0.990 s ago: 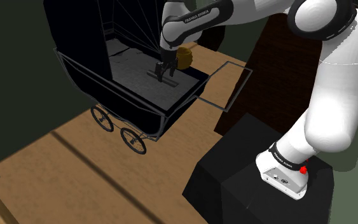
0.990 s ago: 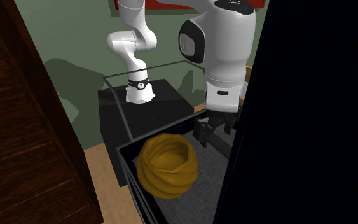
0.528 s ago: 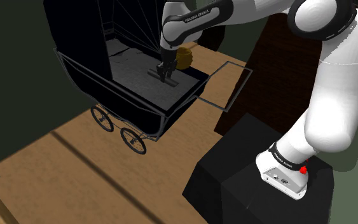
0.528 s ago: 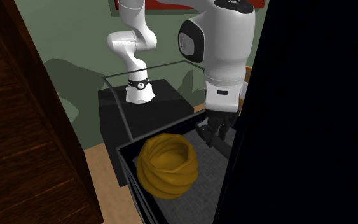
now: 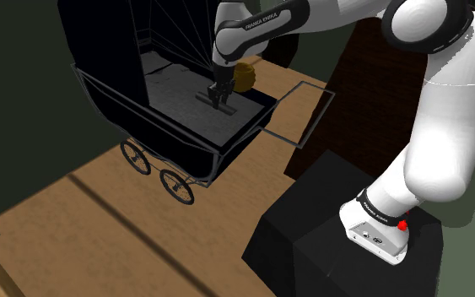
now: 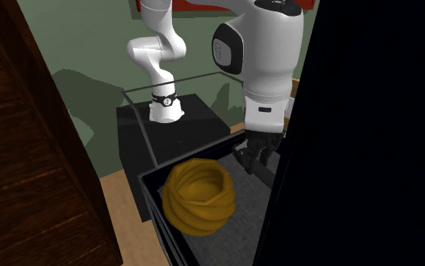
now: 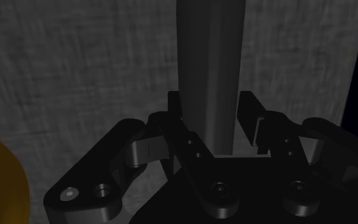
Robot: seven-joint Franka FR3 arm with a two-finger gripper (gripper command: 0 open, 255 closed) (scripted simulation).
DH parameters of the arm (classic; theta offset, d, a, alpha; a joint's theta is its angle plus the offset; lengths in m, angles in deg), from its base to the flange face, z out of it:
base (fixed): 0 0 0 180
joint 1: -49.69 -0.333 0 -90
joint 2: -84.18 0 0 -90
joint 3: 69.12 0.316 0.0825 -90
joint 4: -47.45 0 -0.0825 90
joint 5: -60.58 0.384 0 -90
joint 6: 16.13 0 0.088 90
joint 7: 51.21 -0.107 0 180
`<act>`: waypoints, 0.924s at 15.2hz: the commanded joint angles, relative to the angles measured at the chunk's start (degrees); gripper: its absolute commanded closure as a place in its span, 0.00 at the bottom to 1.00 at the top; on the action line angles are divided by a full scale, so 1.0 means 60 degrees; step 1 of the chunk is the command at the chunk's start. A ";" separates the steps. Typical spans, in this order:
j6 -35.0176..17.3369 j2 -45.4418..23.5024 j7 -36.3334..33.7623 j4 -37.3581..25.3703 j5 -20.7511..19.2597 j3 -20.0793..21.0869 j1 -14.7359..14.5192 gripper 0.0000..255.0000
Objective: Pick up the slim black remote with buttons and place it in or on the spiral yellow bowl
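Grasp stage: my gripper (image 7: 212,107) clasps the remote (image 7: 210,51).
Lift and transfer to the yellow bowl (image 6: 198,195), just beside, remain.

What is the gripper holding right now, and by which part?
The slim dark remote, clasped across its two long sides between the fingers of the gripper.
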 commanded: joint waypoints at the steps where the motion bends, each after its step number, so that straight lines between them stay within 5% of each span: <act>1: 0.0091 0.0039 -0.0010 -0.0032 0.0003 0.0003 -0.0002 1.00; 14: 0.1481 0.0715 -0.0089 -0.0749 0.0005 0.0013 0.0014 1.00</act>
